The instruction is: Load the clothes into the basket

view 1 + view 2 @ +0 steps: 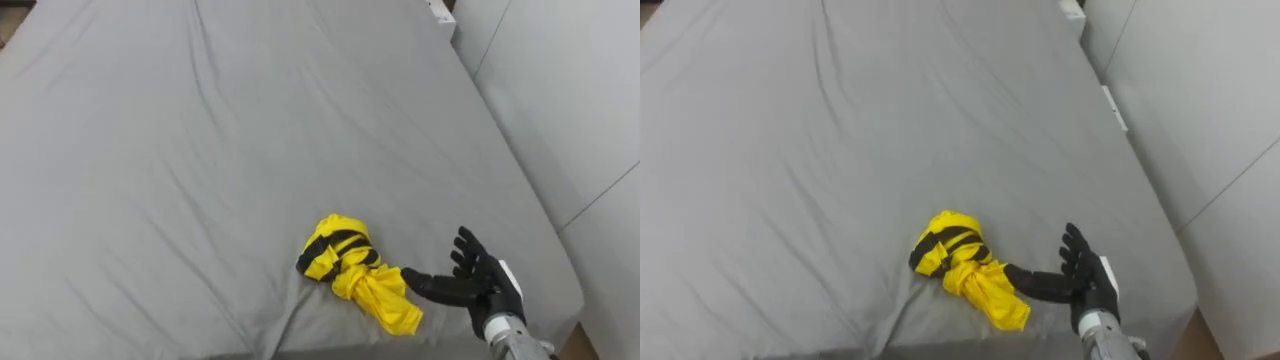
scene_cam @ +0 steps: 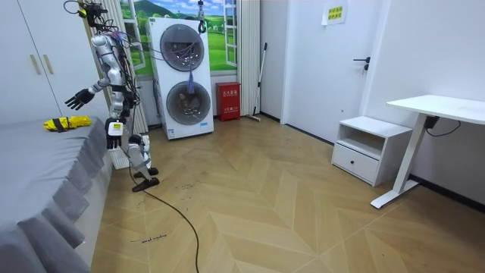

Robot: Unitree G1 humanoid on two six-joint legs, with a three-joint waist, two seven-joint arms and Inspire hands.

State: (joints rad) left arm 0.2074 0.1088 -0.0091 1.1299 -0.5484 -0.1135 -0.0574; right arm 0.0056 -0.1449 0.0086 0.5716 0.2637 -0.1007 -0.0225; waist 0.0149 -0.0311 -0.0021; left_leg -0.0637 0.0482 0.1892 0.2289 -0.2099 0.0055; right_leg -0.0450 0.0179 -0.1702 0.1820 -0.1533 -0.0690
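Near the front edge of the bed point(image 1: 200, 120) lies the bundled yellow-and-black garment point(image 1: 355, 272), on the grey sheet. The right hand point(image 1: 480, 285) sits just to the garment's right — fingers spread, holding nothing.

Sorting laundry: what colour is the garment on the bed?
The garment is yellow with black stripes; left eye view.

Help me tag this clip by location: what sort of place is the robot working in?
Probably a bedroom with a laundry corner, perhaps a home mock-up: a bed under a grey sheet, a stacked washer and dryer against the wall, and a white bedside cabinet beside a desk.
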